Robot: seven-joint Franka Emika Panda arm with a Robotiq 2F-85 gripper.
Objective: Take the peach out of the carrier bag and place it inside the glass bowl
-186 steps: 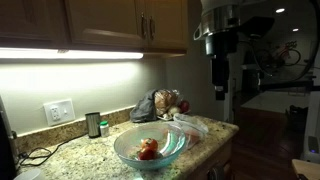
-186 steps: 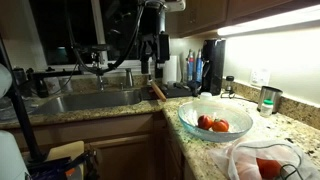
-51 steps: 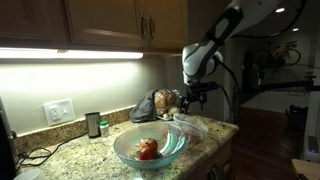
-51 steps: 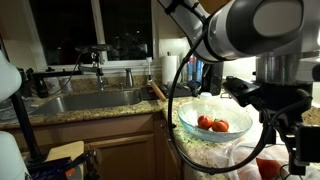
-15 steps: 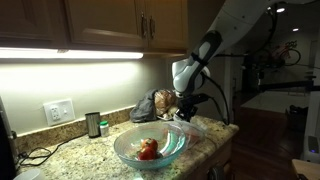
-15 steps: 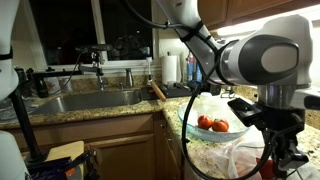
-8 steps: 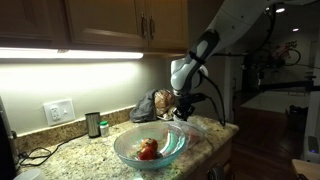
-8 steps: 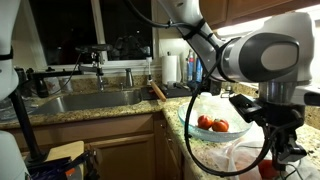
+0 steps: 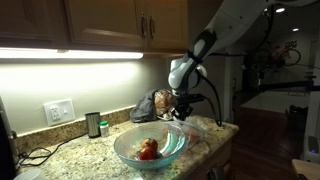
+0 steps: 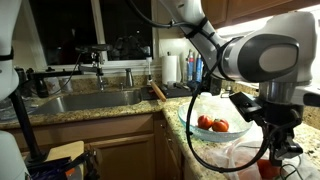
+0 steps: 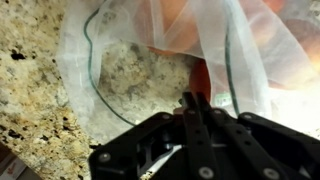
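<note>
Over the speckled granite counter (image 9: 80, 158), in an exterior view, the arm is reaching down from the upper right. Its pincer (image 9: 181, 116) is dipping into the mouth of the carrier bag (image 9: 195, 126), which is lying near the counter's far end. The glass bowl (image 9: 150, 148) is sitting just beside the bag, nearer the camera, and is holding red fruit (image 9: 148, 150). A wall socket (image 9: 58, 110) and a small can (image 9: 93, 124) are showing by the back wall, well apart from the bag.

Low in the right corner of an exterior view, the pincer (image 10: 272, 163) is hanging inside the crumpled carrier bag (image 10: 240, 160). A red patch, the peach (image 10: 262, 171), is showing through the plastic right beside it (the arm is hiding part of it). The glass bowl (image 10: 190, 118) is standing just behind the bag, with two pieces of red fruit (image 10: 212, 124) lying in it. A sink (image 10: 80, 102) is lying farther along the counter.

From the wrist view, the pincer (image 11: 194, 100) is pointing down into the bag's translucent film (image 11: 120, 40), with granite showing through it. Both dark fingers (image 11: 186, 125) are pressing flat against each other, clenched with no gap between them. I cannot tell whether any plastic is caught there. An orange-red glow, the peach (image 11: 203, 78), is lying just past the fingertips, inside the bag and ungrasped.
</note>
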